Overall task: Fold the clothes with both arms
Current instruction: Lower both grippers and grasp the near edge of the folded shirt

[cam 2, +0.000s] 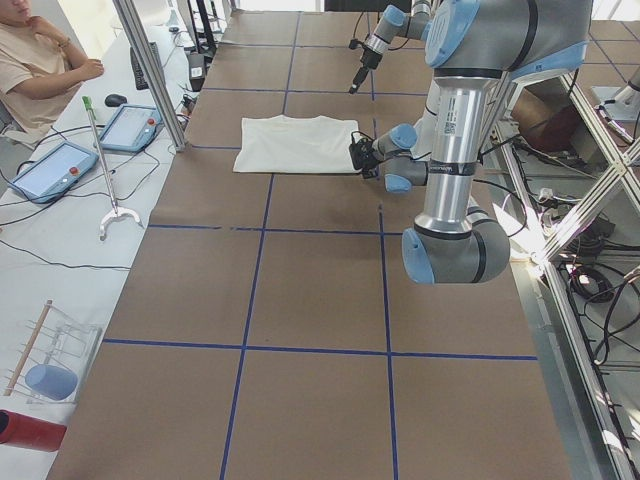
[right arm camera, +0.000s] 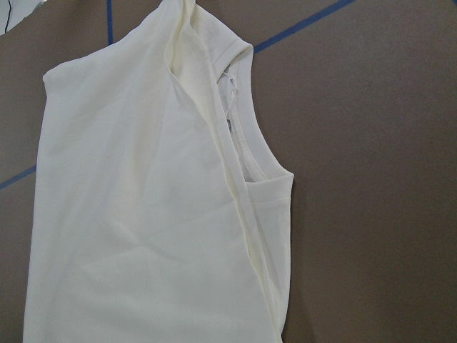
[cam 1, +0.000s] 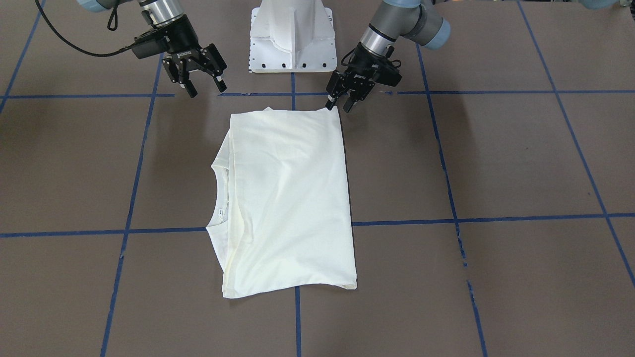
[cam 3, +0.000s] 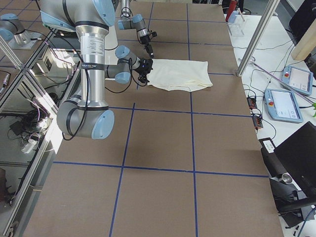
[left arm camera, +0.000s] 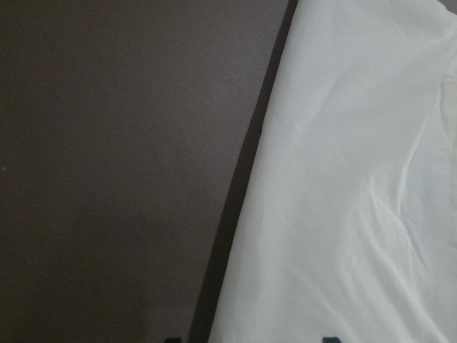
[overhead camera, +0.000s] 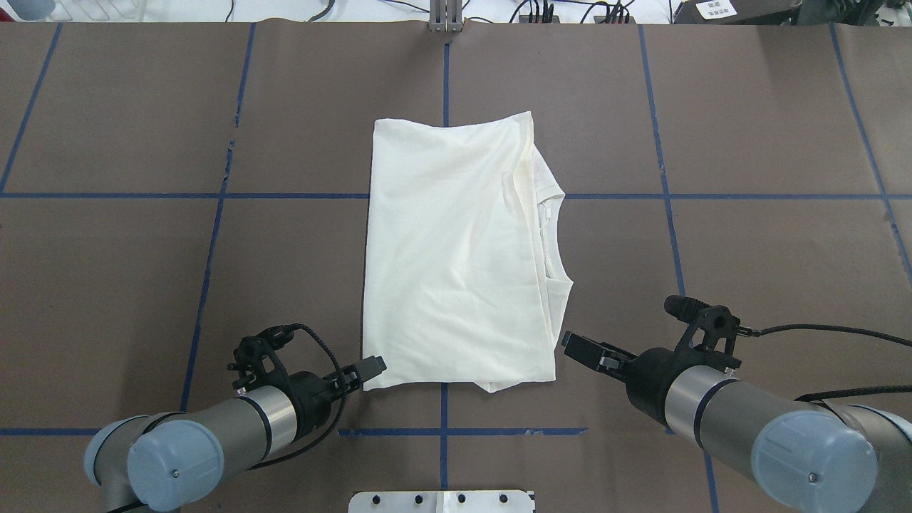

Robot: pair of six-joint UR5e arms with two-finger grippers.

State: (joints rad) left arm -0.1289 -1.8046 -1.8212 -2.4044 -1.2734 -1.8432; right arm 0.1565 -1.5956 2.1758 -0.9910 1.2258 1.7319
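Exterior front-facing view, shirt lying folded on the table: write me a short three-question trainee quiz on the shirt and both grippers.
1. True or false: the right gripper is shut on the T-shirt.
2. What shows on the T-shirt's upper side? A) plain cream cloth B) a black cat print C) red lettering
3. Fill in: the gripper poised at a T-shirt corner is the ___ one.
Key: 1 false, it is open and clear of the cloth; 2 A; 3 left, the left gripper.

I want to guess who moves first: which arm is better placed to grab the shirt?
Probably left. The left gripper is open right at a near corner of the shirt; the right gripper hangs open, apart from it.
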